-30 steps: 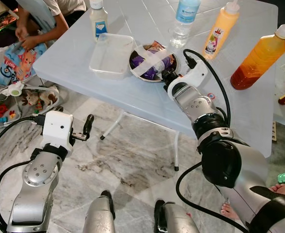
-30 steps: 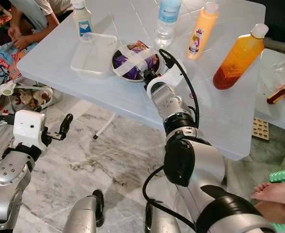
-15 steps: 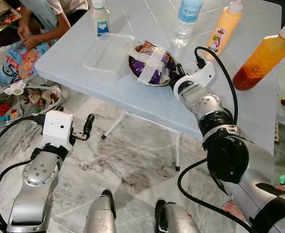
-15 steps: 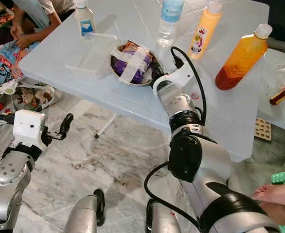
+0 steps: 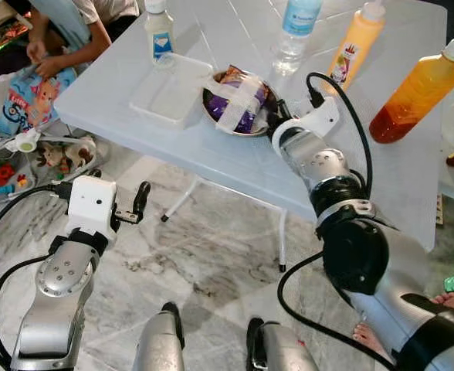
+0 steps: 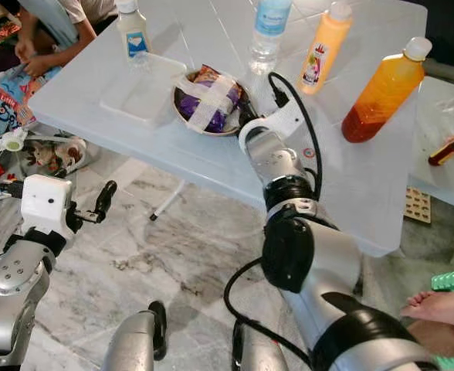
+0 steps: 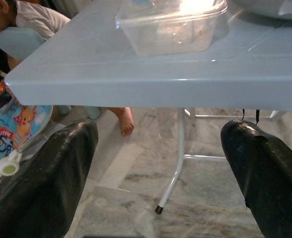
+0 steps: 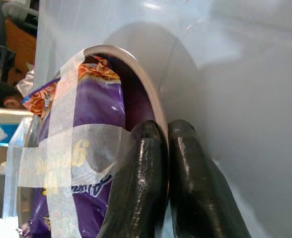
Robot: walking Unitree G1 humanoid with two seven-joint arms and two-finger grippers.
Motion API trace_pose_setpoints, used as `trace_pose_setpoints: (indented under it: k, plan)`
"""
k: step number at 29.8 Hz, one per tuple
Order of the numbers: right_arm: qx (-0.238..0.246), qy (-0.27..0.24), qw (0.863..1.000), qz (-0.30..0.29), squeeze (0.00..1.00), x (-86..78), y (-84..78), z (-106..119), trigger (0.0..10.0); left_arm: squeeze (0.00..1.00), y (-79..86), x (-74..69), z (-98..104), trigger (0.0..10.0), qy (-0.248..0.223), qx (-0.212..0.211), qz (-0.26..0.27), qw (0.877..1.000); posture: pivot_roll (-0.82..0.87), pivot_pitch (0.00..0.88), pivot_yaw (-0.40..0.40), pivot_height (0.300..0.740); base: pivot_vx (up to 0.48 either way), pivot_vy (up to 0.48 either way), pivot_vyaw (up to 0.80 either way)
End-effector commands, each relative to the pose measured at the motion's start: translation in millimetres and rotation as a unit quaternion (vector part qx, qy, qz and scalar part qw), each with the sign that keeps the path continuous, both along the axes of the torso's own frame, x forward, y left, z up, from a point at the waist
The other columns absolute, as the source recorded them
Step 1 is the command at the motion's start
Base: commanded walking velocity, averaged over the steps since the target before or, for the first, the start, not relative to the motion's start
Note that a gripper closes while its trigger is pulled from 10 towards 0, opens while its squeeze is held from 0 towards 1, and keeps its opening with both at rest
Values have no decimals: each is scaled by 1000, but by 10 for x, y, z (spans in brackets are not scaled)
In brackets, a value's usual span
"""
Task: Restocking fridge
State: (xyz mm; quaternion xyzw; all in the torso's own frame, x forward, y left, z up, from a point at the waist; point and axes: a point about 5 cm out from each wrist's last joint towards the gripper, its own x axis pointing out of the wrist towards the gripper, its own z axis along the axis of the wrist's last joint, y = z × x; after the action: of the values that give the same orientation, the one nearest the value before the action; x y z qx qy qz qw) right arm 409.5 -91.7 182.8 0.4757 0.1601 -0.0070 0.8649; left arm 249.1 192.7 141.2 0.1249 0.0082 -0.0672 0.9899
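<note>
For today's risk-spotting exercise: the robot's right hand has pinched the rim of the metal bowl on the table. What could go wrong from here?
1. The right hand grips only the thin rim of the metal bowl, so the bowl may tilt or slip when lifted.
2. The taped purple packet sticks up above the bowl and could shift.
3. The clear container lies right beside the bowl and the water bottle stands close behind; a swing could knock either.

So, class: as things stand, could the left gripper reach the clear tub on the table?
Probably not yet. The left gripper is open in front of the table edge, and the tub sits on top, so the arm must move forward first.
</note>
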Motion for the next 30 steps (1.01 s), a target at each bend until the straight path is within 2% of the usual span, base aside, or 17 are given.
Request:
trace_pose_setpoints:
  k: [1,2,3,4,7,9,10,12,13,16,22,25,29,30]
  plan:
    - [-9,33,999,13,0,-59,63,-146,745,0,4,-15,-9,10000,3,2,-2,1000,163,210,-14,740,0,0,0]
    - [-23,38,999,13,0,-96,92,-187,1843,0,-1,-10,-11,10000,3,0,-2,1000,161,207,-16,740,0,0,0]
    - [-26,40,999,13,0,-104,95,-197,1843,0,-3,-8,-13,10000,3,0,-2,1000,160,206,-17,740,0,0,0]
    - [-33,41,998,18,0,-149,138,-224,3176,0,-5,-5,-14,10000,2,-1,-2,1000,158,205,-18,740,0,0,0]
    - [-50,42,998,19,0,-204,170,-247,3412,0,-8,3,-15,10000,2,-1,-2,1000,155,201,-19,740,0,0,0]
    - [-61,45,997,16,0,-260,176,-275,8706,0,-7,6,-15,10000,1,-2,-2,1000,152,199,-22,740,0,0,0]
    - [-74,44,996,7,0,-304,156,-292,10000,0,-5,7,-16,10000,0,-2,-1,1000,148,197,-23,740,0,0,0]
    - [-82,42,996,0,0,-335,141,-300,10000,0,-5,9,-17,10000,0,-3,-1,1000,148,196,-23,740,0,0,0]
    - [-100,37,994,-28,0,-409,53,-316,10000,0,-6,11,-19,10000,0,-4,0,1000,143,196,-23,740,0,0,0]
    - [-108,34,992,-52,0,-482,-40,-319,10000,0,-9,13,-22,10000,-1,-5,0,1000,142,196,-23,740,0,0,0]
    - [-120,49,989,-71,0,-642,-178,-335,10000,0,-12,20,-23,10000,-2,-6,-1,1000,135,196,-22,740,0,0,0]
    - [-124,68,988,-65,0,-723,-199,-408,10000,0,-16,30,-27,10000,-2,-8,-2,1000,126,195,-20,740,0,0,0]
    - [-122,79,987,-63,0,-749,-200,-465,10000,0,-27,36,-24,10000,-3,-8,-3,1000,129,196,-19,740,0,0,0]
    - [-121,81,987,-64,1000,-769,-210,-495,10000,0,-30,35,-18,10000,-4,-8,-5,1000,133,199,-17,740,0,0,0]
